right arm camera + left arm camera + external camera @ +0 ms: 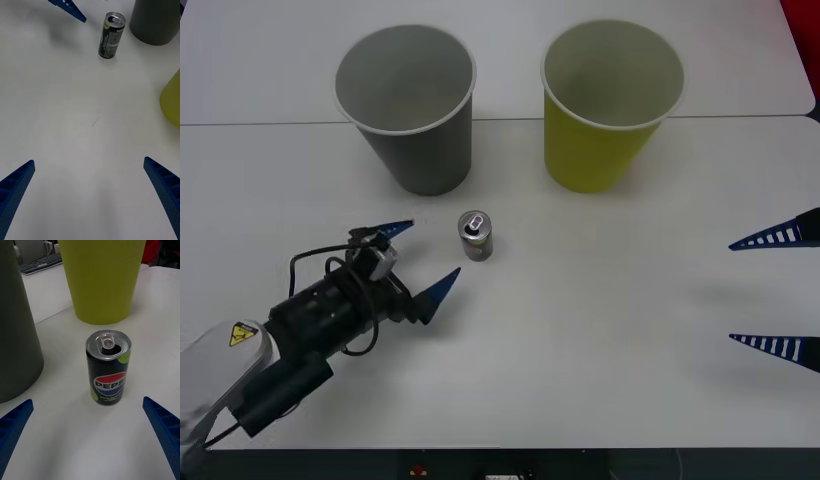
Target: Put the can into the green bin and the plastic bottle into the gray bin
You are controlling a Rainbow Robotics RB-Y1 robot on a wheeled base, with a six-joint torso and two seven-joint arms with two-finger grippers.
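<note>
white table (600,330), keyboard (39,263) behind

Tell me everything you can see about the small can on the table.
The can is a small metal drink can, black with yellow-green patches and a Pepsi logo, with a silver top and pull tab; the mouth looks open. It stands upright on the white table, before the gray bin and green bin. Nothing touches it; the open left end effector faces it closely.

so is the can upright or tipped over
Upright. The can stands on its base on the table, silver top and pull tab facing up, ahead of the open left gripper.
</note>
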